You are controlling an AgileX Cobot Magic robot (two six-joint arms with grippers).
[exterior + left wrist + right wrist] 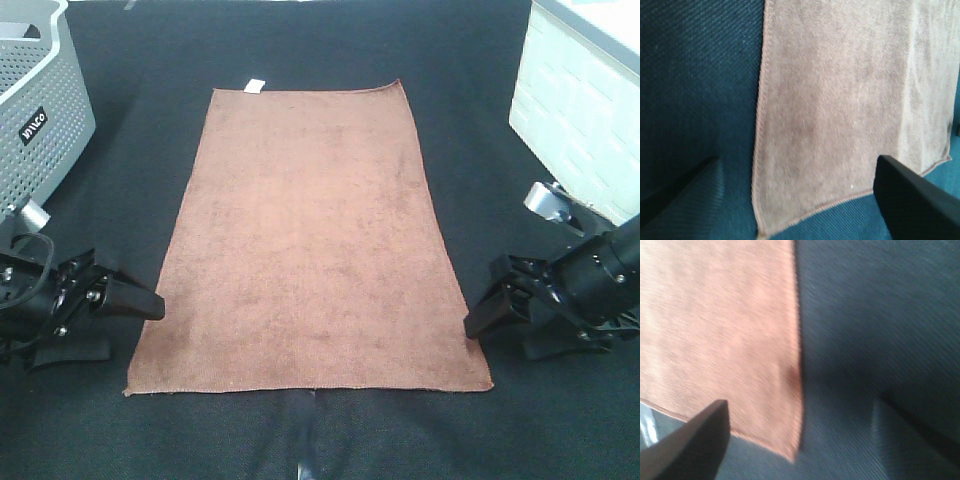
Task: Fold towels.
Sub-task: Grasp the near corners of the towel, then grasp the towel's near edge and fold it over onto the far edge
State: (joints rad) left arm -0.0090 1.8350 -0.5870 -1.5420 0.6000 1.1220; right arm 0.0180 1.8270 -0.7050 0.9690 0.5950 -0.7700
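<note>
The reddish-brown towel (pixel 310 240) lies flat and unfolded on the black mat, long side running away from me, with a small white tag (pixel 255 86) at its far left corner. My left gripper (pixel 140 303) is open and empty just off the towel's near left edge. My right gripper (pixel 482 312) is open and empty just off the near right edge. The left wrist view shows the towel's stitched edge and near corner (pixel 840 110) between the open fingers (pixel 910 200). The right wrist view shows the towel's near right corner (pixel 720 330), blurred, beside one finger (pixel 695 445).
A grey perforated basket (pixel 40 90) stands at the far left. A white brick-patterned box (pixel 580 110) stands at the far right. A strip of tape (pixel 305 430) marks the mat near the front edge. The black mat (pixel 470 80) surrounds the towel.
</note>
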